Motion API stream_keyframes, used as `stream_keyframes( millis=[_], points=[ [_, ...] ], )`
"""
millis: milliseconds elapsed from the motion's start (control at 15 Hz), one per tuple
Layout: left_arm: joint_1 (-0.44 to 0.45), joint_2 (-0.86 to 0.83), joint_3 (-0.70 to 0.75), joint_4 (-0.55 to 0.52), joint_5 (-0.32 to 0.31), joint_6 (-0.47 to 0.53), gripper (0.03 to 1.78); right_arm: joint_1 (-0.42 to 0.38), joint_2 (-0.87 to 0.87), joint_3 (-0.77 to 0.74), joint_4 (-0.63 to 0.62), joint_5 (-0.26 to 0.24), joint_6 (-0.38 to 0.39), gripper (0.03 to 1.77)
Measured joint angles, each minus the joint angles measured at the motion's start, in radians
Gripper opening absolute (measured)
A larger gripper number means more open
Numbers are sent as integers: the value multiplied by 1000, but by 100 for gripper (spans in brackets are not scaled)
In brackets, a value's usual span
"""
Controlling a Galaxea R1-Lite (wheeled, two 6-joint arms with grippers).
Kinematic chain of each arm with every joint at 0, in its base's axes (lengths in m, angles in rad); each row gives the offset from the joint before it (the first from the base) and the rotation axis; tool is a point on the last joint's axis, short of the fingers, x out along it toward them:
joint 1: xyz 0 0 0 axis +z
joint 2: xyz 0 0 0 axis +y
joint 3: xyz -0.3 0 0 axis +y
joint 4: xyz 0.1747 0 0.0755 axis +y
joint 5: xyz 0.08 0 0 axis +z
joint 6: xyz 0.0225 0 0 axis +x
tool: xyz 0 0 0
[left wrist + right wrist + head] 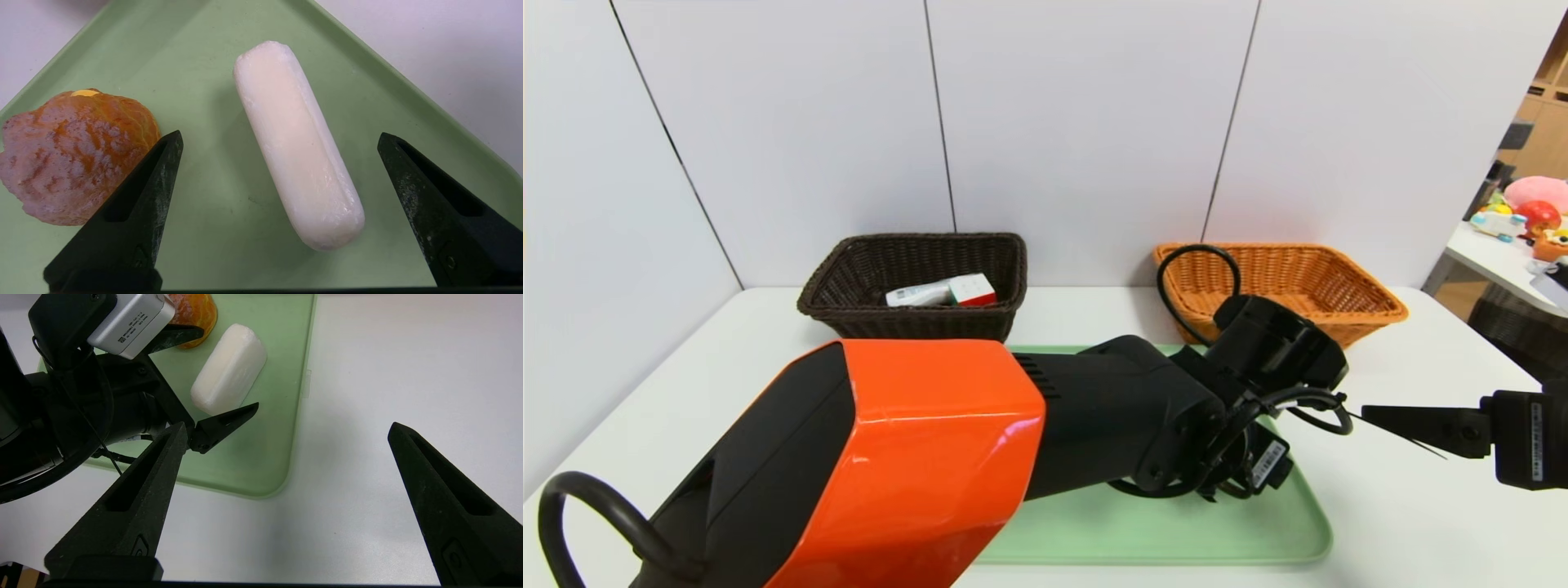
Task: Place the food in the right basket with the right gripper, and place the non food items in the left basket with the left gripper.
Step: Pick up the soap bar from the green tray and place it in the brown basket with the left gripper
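On the green tray [204, 61] lie a white, rounded soap-like bar [294, 143] and a brown-orange bun [73, 155]. My left gripper [280, 136] hangs open just above the tray, its fingers on either side of the bar's near end without touching it; one finger stands close to the bun. In the head view my left arm [1111, 416] reaches across the tray [1176, 531] and hides both items. My right gripper [288, 425] is open and empty over bare table beside the tray's corner [253, 457], at the right [1401, 429].
The dark brown left basket [849, 278] holds a white box [919, 294] and a red, white and green box [974, 289]. The orange right basket [1339, 278] stands at the back right, its inside partly hidden. A side table with toys [1531, 212] is at the far right.
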Motion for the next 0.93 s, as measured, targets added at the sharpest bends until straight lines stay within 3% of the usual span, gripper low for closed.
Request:
stream_keyframes(
  millis=[867, 933],
  points=[
    [0, 21, 0, -53, -6, -1, 169, 1, 0, 1, -1, 0, -1, 170],
    [0, 22, 0, -53, -6, -1, 151, 1, 0, 1, -1, 0, -1, 170]
  ],
)
